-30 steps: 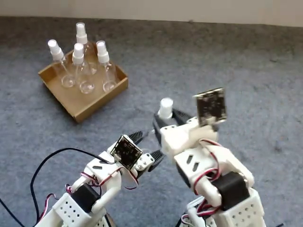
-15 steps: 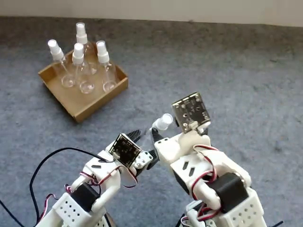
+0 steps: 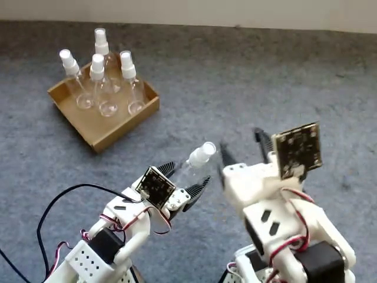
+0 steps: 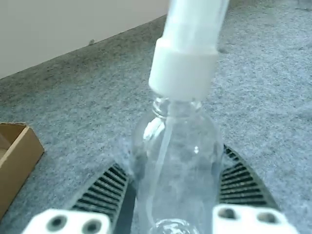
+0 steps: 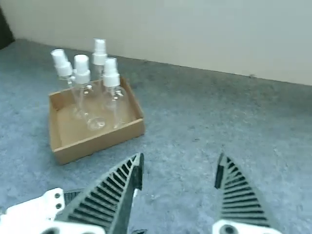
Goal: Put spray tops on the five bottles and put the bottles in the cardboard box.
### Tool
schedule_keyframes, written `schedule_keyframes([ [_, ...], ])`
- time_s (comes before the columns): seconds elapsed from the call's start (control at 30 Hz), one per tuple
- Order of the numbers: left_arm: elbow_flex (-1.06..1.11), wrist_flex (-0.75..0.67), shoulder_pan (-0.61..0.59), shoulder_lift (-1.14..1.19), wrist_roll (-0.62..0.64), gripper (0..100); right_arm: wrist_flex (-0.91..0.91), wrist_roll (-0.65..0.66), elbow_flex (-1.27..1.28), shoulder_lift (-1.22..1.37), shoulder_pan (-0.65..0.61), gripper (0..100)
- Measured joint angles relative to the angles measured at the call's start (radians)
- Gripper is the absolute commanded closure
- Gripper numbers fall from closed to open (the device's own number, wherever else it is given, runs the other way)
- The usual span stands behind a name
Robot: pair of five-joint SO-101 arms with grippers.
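Now the left fingers (image 3: pixel 169 169) are gripping a tilted, spray-topped bottle (image 4: pixel 175 146) while the right fingers (image 5: pixel 112 190) are hanging open nearby; four bottles (image 3: pixel 106 88) are standing in the cardboard box (image 3: pixel 123 127).

White arms (image 3: pixel 259 183), black motors (image 3: pixel 106 244), black cable (image 3: pixel 70 190)

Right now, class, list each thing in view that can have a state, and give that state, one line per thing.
held bottle: tilted, clamped between the left gripper's fingers
spray top: fitted on the held bottle
left gripper: shut on the held bottle
right gripper: open, empty
four bottles: upright in the box, spray tops on
cardboard box: open-topped, holding four bottles
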Motion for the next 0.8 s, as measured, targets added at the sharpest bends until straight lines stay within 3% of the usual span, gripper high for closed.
schedule_keyframes([
  [0.1, 0.000, 0.000, -0.002, 0.000, 0.000, 94, -0.040, 0.000, 0.087, 0.000, 0.038, 99.5],
  [0.67, 0.000, 0.000, -0.068, 0.000, 0.000, 94, 0.012, 0.000, 0.183, 0.008, 0.049, 99.3],
  [0.8, 0.000, 0.000, -0.069, 0.000, 0.000, 94, -0.044, 0.000, 0.216, 0.003, -0.018, 99.3],
])
